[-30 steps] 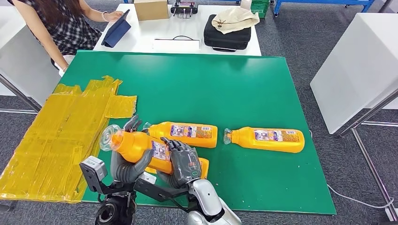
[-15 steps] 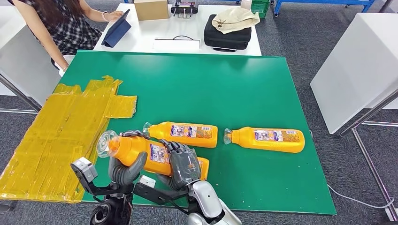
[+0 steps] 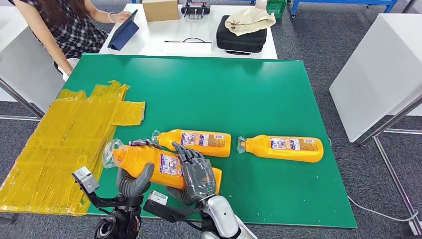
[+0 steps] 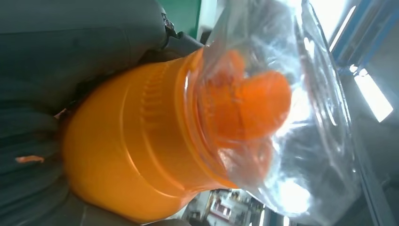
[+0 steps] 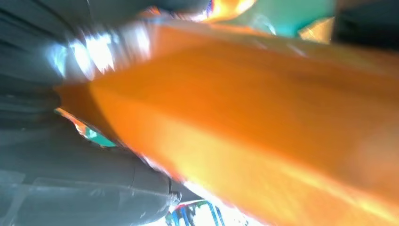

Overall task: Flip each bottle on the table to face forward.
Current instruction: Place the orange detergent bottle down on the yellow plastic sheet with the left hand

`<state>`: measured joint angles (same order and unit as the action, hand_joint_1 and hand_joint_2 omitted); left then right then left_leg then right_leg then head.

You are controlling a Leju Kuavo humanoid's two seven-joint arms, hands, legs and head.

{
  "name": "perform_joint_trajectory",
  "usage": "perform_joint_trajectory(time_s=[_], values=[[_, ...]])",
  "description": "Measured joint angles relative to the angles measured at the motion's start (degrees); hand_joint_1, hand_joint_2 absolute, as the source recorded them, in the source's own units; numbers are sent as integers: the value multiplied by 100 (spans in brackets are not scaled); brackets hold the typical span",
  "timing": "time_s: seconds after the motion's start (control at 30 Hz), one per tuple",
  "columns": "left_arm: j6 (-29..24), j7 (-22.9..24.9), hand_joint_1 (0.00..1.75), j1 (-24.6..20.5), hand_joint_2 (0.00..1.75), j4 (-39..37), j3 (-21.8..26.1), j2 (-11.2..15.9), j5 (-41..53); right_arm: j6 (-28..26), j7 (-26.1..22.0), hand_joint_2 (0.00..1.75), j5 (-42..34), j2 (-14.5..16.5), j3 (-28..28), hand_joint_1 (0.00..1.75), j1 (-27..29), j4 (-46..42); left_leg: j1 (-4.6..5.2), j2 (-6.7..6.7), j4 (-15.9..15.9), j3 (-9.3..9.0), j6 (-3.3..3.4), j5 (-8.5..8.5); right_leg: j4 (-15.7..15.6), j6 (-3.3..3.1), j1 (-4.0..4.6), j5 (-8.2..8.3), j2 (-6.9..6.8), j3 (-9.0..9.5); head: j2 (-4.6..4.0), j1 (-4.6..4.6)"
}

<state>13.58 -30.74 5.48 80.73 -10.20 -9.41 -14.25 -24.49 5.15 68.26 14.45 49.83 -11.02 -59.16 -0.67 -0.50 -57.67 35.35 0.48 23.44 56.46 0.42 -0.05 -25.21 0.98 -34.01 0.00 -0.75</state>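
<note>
Head view: both hands are on one orange bottle lifted above the near edge of the green table, toward its near left corner. Left hand wraps the bottle's shoulder from below, fingers curled up and over the far side, clamped on it. Right hand covers the bottle's base end, fingers straightened and opening off it. Bottle lies roughly level, cap end in clear plastic wrap pointing at the table's left edge, label facing up. Second bottle lies flat on the table just behind the held one, cap to the left, label up. Third bottle lies flat further toward the right edge, apart from the second, cap left, label up. Yellow taped sheet overhangs the table's left edge. Beyond the far edge, a white table carries a black bag, a cardboard box and a tablet; a person in a checked shirt sits at its left. Left wrist view: held bottle's orange neck and cap under crinkled clear wrap, grey hand pressed against the body. Right wrist view: blurred orange bottle side close up, dark grey hand opening off it.
</note>
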Motion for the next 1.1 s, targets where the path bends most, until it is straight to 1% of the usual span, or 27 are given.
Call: perform_joint_trajectory(time_s=[0.1, 0.23, 0.3, 0.4, 0.63, 0.97, 1.03, 1.1], values=[[168, 5, 175, 57, 175, 121, 21, -30, -191, -223, -65, 0, -39, -220, -20, 0, 182, -537, 1, -1, 0, 2, 0, 1, 0, 0, -1, 0, 0, 0, -1, 0], [282, -16, 175, 67, 175, 217, 133, -34, -365, -259, -53, 0, -31, -620, -150, 0, 500, -1396, 3, -4, 0, 6, 2, 2, -2, 1, -3, -1, -3, -1, -1, 1], [256, -47, 175, 45, 175, 218, 205, -33, -373, -278, -10, 0, 18, -772, -232, 0, 634, -1747, 3, -4, 0, 6, 3, 3, -2, 1, -3, -1, -3, -2, 0, 1], [121, -95, 175, -33, 175, 192, 293, -32, -297, -334, 49, 0, 125, -918, -325, 0, 780, -2160, 2, -3, 0, 4, 2, 3, -3, 1, -2, 0, -3, -2, 0, 1], [-38, -107, 175, -188, 175, 72, 416, -32, -256, -348, 109, 0, 248, -1096, -349, 0, 1022, -2679, -1, -2, 0, 3, 1, 2, -1, 0, 1, 0, -2, -2, 0, -1], [-59, -118, 175, -194, 175, 23, 458, -32, -257, -346, 110, 0, 247, -1179, -351, 0, 1078, -2859, 1, -2, 0, 5, 1, 2, -2, 1, -1, 0, -3, -2, 0, 1], [-180, -178, 175, -195, 175, 22, 475, -32, -221, -339, 106, 0, 225, -1192, -351, 0, 1095, -2876, 1, -2, 0, 4, 1, 2, -2, 0, -1, 0, -3, -1, 0, 1], [-505, -303, 175, -217, 175, 22, 521, -28, -39, -320, 101, 0, 197, -1211, -352, 0, 1133, -2918, 1, -2, 0, 4, 1, 2, -2, 0, -1, 0, -3, -2, -1, 0]])
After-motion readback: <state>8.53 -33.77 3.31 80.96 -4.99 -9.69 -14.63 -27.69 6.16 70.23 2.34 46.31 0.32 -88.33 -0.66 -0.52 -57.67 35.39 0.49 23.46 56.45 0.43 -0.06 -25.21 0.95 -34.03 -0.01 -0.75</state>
